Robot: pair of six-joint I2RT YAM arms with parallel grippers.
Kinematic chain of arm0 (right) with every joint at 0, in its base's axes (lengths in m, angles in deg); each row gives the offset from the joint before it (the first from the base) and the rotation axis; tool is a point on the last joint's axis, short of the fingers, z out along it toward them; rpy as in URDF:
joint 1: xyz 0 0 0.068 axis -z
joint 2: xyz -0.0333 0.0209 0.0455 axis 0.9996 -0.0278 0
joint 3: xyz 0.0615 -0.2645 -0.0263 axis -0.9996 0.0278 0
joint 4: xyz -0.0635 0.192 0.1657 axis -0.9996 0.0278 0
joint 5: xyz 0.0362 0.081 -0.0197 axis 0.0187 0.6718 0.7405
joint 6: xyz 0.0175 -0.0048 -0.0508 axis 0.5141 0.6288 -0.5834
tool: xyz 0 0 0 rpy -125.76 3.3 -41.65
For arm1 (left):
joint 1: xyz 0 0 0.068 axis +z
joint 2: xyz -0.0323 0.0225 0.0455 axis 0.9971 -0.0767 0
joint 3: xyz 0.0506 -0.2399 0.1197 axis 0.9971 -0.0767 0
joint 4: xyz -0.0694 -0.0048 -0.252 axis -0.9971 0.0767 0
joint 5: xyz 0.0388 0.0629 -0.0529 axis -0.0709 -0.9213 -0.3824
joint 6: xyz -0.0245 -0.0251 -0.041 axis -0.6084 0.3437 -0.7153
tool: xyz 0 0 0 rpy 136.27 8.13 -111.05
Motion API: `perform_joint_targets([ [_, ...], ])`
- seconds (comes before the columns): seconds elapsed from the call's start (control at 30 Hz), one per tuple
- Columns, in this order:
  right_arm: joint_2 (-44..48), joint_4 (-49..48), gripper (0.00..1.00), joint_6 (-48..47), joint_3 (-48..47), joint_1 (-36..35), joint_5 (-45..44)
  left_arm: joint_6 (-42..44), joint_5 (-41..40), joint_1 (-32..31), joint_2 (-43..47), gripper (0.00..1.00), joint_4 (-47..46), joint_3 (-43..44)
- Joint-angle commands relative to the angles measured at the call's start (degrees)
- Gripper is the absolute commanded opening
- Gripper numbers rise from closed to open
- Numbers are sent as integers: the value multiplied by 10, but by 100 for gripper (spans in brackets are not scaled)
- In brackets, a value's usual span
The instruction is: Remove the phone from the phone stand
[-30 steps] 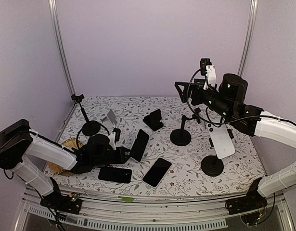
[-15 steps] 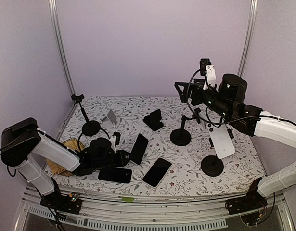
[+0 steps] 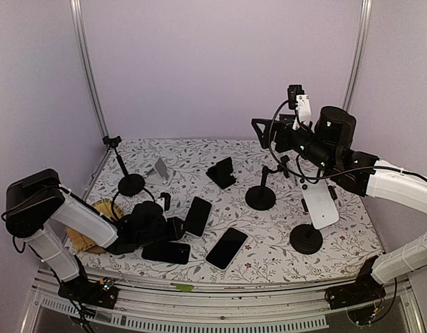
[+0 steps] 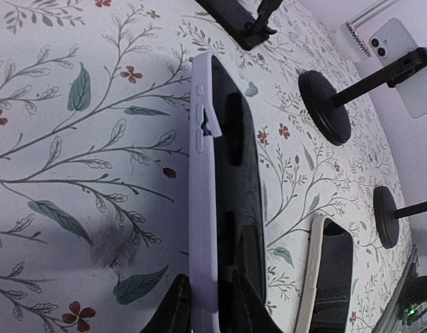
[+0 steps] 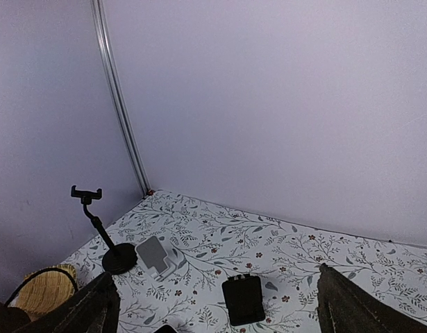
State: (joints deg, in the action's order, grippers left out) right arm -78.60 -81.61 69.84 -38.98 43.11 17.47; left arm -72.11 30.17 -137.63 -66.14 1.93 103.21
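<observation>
A phone in a lilac case [image 3: 198, 215] lies low on the floral table, left of centre. My left gripper [image 3: 174, 227] is shut on its near edge. In the left wrist view the phone [image 4: 213, 173] runs away from me, one finger on each side of the lilac edge, where the left gripper [image 4: 207, 295] holds it. A black wedge phone stand [image 3: 221, 172] sits empty behind it, and an empty pole stand [image 3: 260, 196] stands to its right. My right gripper [image 3: 265, 128] hangs high over the back of the table, open and holding nothing [image 5: 216, 312].
A white phone [image 3: 319, 203] is clamped on a pole stand [image 3: 306, 239] at the right. Two dark phones [image 3: 227, 248] [image 3: 166, 252] lie flat near the front. A small white stand [image 3: 160, 168] and a tall clamp stand [image 3: 130, 182] are at the back left, a wooden round [image 3: 88, 229] at the left edge.
My left gripper has drawn back toward the left and lowered the lilac phone from a tilted pose to nearly flat on the table. The right arm has not moved.
</observation>
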Motion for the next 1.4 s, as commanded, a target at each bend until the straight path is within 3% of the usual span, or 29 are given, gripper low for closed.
perform_joint_targets([
  [0.0,-6,-15,99,-1,-18,2,-7,7,-32,-6,-5,22,39,-14],
  [0.27,-7,-15,99,-1,-18,3,-5,13,-43,-6,9,28,51,-21],
  [0.5,-8,-15,99,1,-19,3,-3,40,-68,-6,73,39,101,-18],
  [0.7,-6,1,99,2,-25,2,10,89,-74,-16,170,68,184,2],
  [0.8,-1,18,99,9,-29,2,19,104,-89,-28,225,94,210,0],
  [1.13,41,97,99,69,-23,3,2,171,-45,-39,305,96,146,-32],
  [1.27,91,121,99,107,-5,3,-17,198,2,-40,309,96,71,-59],
  [1.37,105,192,99,109,-24,3,12,212,42,-42,307,95,26,-60],
])
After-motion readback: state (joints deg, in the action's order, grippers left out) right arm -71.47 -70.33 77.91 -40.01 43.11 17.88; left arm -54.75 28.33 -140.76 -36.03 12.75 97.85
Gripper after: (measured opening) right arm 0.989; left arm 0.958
